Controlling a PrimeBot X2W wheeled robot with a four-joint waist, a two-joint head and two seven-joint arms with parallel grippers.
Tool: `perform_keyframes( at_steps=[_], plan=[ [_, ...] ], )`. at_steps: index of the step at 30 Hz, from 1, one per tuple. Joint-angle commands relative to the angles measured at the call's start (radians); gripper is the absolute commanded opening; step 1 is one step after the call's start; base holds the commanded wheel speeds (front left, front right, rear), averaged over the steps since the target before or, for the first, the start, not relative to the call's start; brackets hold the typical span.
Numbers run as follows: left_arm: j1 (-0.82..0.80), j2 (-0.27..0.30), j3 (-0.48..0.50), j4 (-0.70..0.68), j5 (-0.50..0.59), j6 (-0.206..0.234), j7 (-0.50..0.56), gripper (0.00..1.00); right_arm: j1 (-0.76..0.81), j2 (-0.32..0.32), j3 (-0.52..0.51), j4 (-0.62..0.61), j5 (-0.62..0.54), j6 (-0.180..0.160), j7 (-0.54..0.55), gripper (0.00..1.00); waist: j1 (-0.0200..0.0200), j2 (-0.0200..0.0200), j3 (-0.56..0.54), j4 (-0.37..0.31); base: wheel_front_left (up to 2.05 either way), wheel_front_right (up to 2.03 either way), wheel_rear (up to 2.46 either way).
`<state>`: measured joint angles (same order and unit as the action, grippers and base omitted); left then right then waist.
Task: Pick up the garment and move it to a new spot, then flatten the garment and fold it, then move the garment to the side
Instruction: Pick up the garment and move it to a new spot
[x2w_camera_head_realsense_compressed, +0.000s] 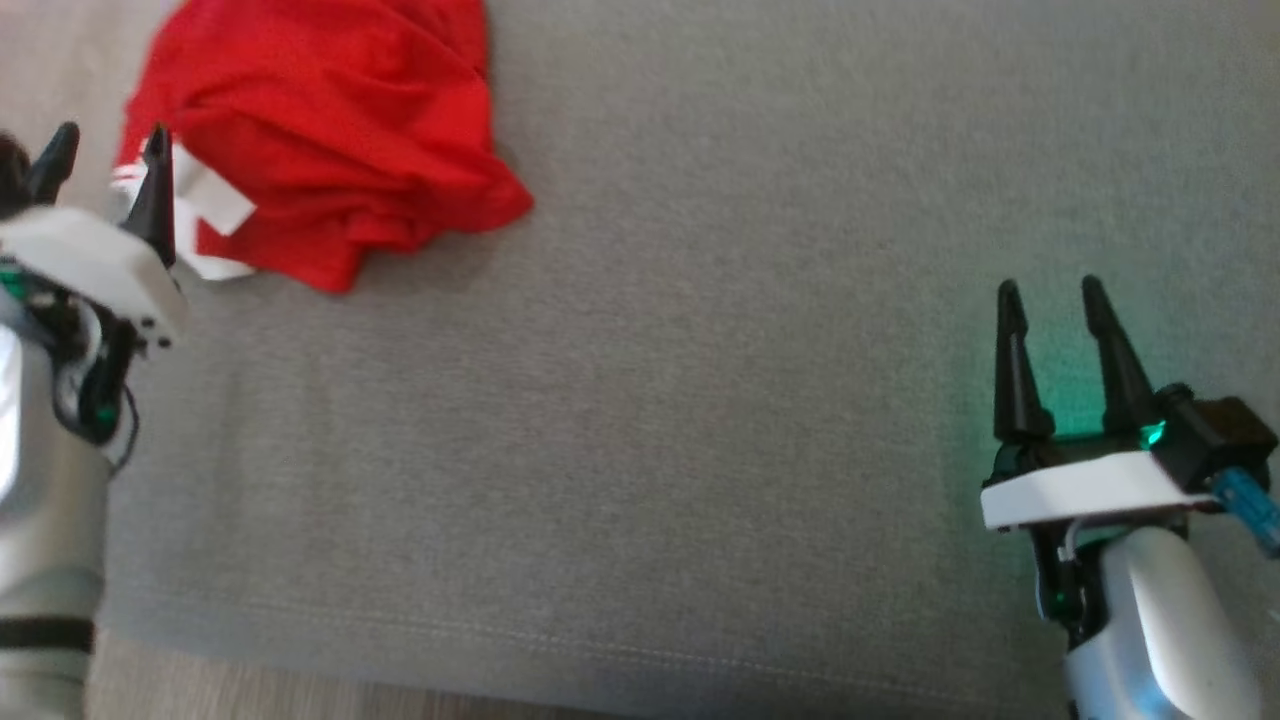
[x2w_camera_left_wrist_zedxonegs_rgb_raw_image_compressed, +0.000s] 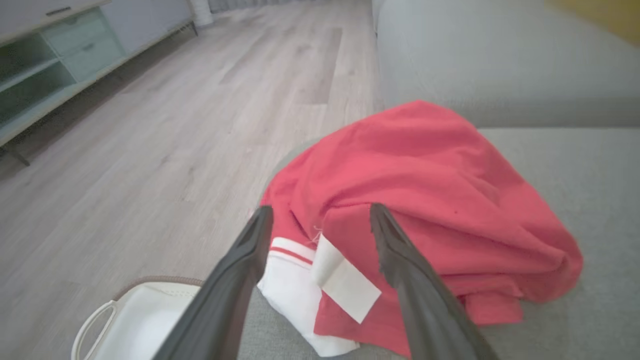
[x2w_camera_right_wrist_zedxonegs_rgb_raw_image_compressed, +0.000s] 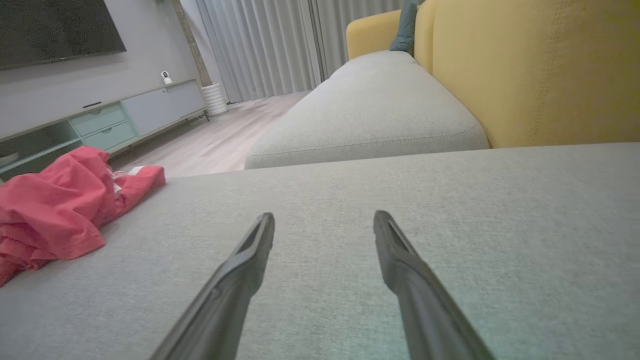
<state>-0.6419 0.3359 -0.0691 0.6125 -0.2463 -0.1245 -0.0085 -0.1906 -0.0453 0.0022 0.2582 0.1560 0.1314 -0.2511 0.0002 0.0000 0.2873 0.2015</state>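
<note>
Garment (x2w_camera_head_realsense_compressed: 330, 130) is lying bunched at 11 o'clock on the sofa seat (x2w_camera_head_realsense_compressed: 700, 400), just ahead of left pincer (x2w_camera_head_realsense_compressed: 110, 135) (it and right pincer (x2w_camera_head_realsense_compressed: 1049, 290) are gaping, empty). Being judged soft, light, floppy; thick fold being favoured.

One red garment (x2w_camera_head_realsense_compressed: 330, 130); two claws, the left claw (x2w_camera_head_realsense_compressed: 110, 135) and the right claw (x2w_camera_head_realsense_compressed: 1050, 288); one grey cushion (x2w_camera_head_realsense_compressed: 700, 400).

Left pincer (x2w_camera_head_realsense_compressed: 110, 137) and right pincer (x2w_camera_head_realsense_compressed: 1050, 290) gape wide.
</note>
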Motion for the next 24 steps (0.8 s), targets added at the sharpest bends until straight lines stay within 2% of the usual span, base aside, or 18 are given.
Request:
perform_keyframes(
  at_steps=[1, 7, 12, 20, 21, 22, 24],
  plan=[
    [-0.070, 0.085, -0.022, 0.009, -0.027, -0.005, 0.025, 1.00, -0.033, -0.005, 0.017, -0.039, -0.011, -0.001, -0.011, 1.00, -0.0002, 0.0000, 0.050, -0.039, 0.00, 0.00, 0.00],
    [-0.200, 0.177, -0.174, 0.142, -0.154, -0.006, 0.102, 1.00, -0.046, -0.005, 0.011, -0.057, -0.023, -0.001, -0.011, 1.00, -0.0002, 0.0000, 0.099, -0.068, 0.00, 0.00, 0.00],
    [-0.278, 0.224, -0.254, 0.245, -0.204, -0.006, 0.121, 1.00, -0.056, -0.005, 0.012, -0.072, -0.027, -0.001, -0.011, 1.00, -0.0002, 0.0000, 0.134, -0.089, 0.00, 0.00, 0.00],
    [-0.348, 0.232, -0.313, 0.368, -0.260, -0.006, 0.124, 1.00, -0.063, -0.005, 0.007, -0.085, -0.029, -0.001, -0.011, 1.00, -0.0002, 0.0000, 0.165, -0.108, 0.00, 0.00, 0.00],
    [-0.353, 0.231, -0.321, 0.380, -0.268, -0.006, 0.121, 0.47, -0.063, -0.005, 0.006, -0.085, -0.029, -0.001, -0.011, 1.00, -0.0002, 0.0000, 0.166, -0.110, 0.00, 0.00, 0.00],
    [-0.357, 0.230, -0.330, 0.388, -0.275, -0.006, 0.116, 0.00, -0.062, -0.005, 0.005, -0.086, -0.028, -0.001, -0.011, 1.00, -0.0002, 0.0000, 0.167, -0.111, 0.00, 0.00, 0.00],
    [-0.360, 0.224, -0.351, 0.397, -0.293, -0.006, 0.107, 0.00, -0.062, -0.005, 0.003, -0.085, -0.027, -0.001, -0.011, 1.00, -0.0002, 0.0000, 0.166, -0.110, 0.00, 0.00, 0.00]
  ],
)
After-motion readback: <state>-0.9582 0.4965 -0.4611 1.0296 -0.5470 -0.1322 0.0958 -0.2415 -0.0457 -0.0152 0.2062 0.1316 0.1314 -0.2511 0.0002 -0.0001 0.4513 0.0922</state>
